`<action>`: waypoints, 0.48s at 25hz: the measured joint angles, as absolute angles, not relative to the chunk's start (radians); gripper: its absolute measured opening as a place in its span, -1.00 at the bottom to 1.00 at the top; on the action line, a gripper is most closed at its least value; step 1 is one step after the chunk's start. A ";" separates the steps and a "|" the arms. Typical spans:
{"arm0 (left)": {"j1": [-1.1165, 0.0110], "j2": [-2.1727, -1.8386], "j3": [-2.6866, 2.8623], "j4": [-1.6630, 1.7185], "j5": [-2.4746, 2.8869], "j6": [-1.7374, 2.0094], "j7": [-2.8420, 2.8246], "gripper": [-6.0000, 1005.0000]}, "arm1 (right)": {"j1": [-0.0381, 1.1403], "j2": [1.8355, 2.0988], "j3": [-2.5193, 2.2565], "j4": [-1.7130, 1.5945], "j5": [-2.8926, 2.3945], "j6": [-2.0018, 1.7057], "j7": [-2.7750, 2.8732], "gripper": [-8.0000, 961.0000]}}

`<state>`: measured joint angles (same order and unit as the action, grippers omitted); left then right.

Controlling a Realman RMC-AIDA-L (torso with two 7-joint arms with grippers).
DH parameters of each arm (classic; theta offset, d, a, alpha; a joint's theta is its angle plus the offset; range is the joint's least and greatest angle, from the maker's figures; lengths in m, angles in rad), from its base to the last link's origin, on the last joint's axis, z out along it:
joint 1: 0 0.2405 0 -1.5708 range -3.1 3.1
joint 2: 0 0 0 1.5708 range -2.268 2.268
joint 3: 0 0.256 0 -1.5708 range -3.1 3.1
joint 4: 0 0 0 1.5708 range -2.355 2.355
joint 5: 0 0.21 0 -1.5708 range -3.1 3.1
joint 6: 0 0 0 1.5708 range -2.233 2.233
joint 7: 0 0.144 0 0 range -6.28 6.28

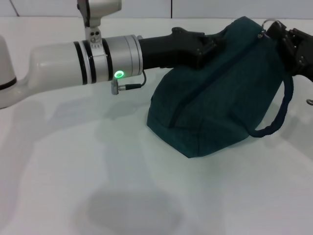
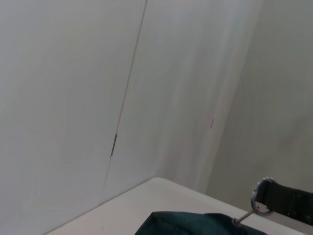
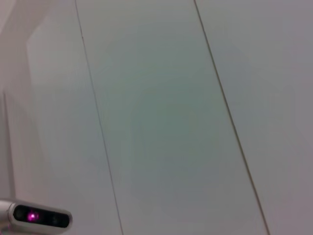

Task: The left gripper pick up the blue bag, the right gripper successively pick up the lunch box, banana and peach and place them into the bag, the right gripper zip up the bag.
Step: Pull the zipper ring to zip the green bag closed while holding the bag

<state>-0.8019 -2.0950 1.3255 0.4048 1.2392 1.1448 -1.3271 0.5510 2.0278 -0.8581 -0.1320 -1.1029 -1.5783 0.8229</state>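
The blue bag [image 1: 220, 103] stands on the white table at the centre right, its long zipper running up to the top. My left gripper [image 1: 212, 46] reaches in from the left and is closing on the bag's upper edge. At the bag's top right corner my right gripper [image 1: 279, 33] is shut on the zipper pull, whose metal ring [image 1: 269, 23] sticks up beside it. The left wrist view shows the bag's top [image 2: 186, 223], the ring [image 2: 260, 199] and the right gripper [image 2: 288, 201]. The lunch box, banana and peach are out of view.
One loop handle [image 1: 279, 117] hangs down the bag's right side. The left arm's white link [image 1: 54, 66] spans the upper left of the table. A small metal part [image 1: 309, 102] shows at the right edge. The right wrist view shows wall panels and a camera [image 3: 34, 216].
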 joint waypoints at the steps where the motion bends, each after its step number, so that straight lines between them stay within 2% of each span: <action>1: -0.801 -2.095 1.328 0.405 1.239 1.145 -1.326 -0.80 | 0.554 2.028 -0.858 -0.129 -1.103 -1.578 0.822 -0.95; 7: -0.801 -2.091 1.344 0.414 1.242 1.146 -1.333 -0.93 | 0.558 2.028 -0.868 -0.128 -1.104 -1.581 0.827 -0.95; 12: -0.784 -2.070 1.345 0.462 1.295 1.149 -1.356 -0.93 | 0.566 2.028 -0.878 -0.091 -1.100 -1.612 0.829 -0.95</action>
<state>-0.7843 -2.0701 1.3454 0.4622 1.2952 1.1490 -1.3557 0.5664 2.0278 -0.8781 -0.0911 -1.0996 -1.6115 0.8286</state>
